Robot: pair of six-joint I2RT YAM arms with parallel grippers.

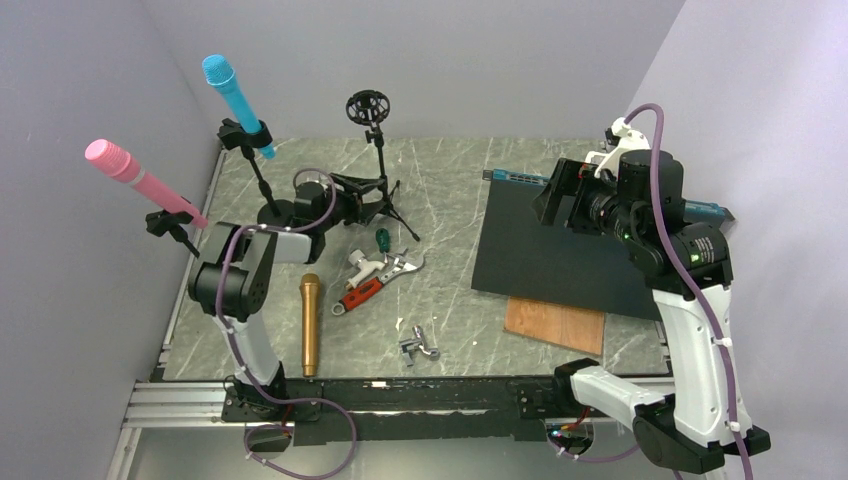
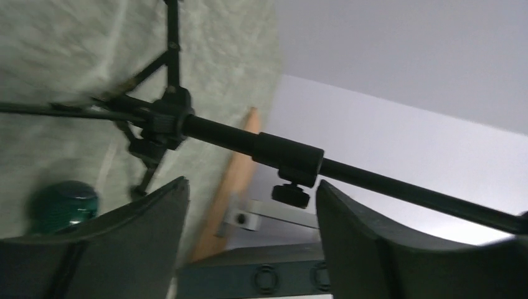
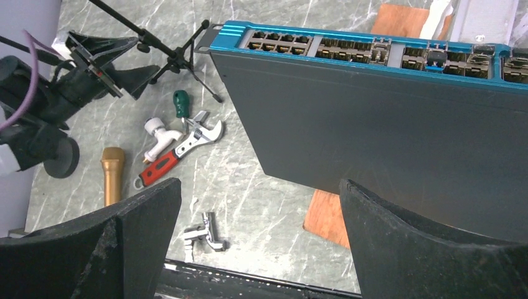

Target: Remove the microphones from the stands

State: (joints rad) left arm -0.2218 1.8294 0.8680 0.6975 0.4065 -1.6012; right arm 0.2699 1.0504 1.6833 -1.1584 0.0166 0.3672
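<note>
A blue microphone (image 1: 232, 90) sits tilted in the clip of a round-base stand (image 1: 273, 212) at the back left. A pink microphone (image 1: 140, 180) sits in a second stand's clip (image 1: 172, 224) at the far left. A gold microphone (image 1: 310, 322) lies loose on the table. My left gripper (image 1: 352, 200) is open and empty, low beside the legs of an empty tripod stand (image 1: 378, 160); in the left wrist view that stand's pole (image 2: 286, 156) crosses just beyond my fingertips (image 2: 252, 205). My right gripper (image 1: 560, 195) is open and empty, raised above the black box.
A black and blue network switch (image 3: 373, 112) lies at the right on a wooden board (image 3: 327, 212). A green screwdriver (image 3: 181, 103), red-handled wrench (image 3: 180, 149), white tap (image 3: 155, 134) and metal fitting (image 3: 202, 233) lie mid-table. Walls stand close on the left and right.
</note>
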